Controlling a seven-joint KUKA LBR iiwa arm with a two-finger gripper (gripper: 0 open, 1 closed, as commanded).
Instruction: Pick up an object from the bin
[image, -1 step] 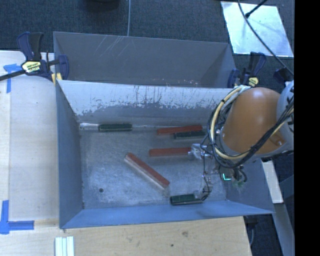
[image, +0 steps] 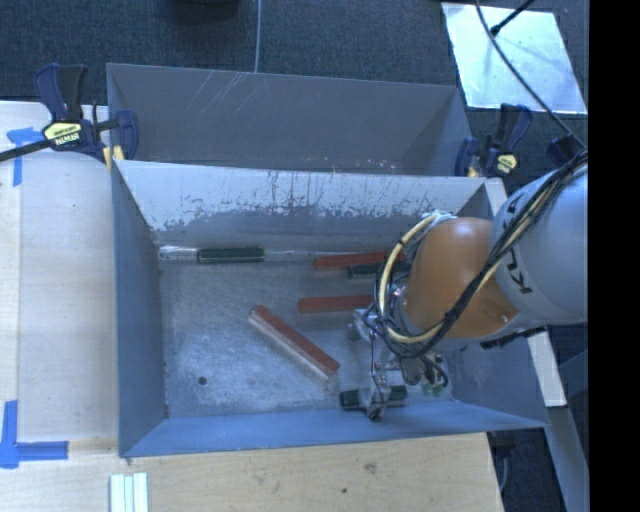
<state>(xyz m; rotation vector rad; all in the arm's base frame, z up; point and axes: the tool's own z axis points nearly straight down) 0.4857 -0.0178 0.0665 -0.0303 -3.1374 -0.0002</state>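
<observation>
Gripper (image: 376, 398) sits low at the lower right of the bin (image: 140, 330) floor, over a short dark-green piece (image: 352, 401). Its long axis runs left-right along the front wall. Gripper opening: cannot tell. Red-brown stick (image: 293, 342) lies diagonally to the left.

Grey metal bin (image: 140, 330), reddish sticks (image: 293, 342) mid-floor, dark green pen (image: 230, 256) by back wall

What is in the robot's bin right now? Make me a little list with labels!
Bin: grey metal bin
Gripper: gripper low in the near right corner
Nearest thing: small dark green piece by the near wall, beside the gripper; held or not, cannot tell
Middle: slanted reddish-brown stick
Right of middle: short reddish-brown stick
Far side: second reddish-brown stick and dark green pen
</observation>
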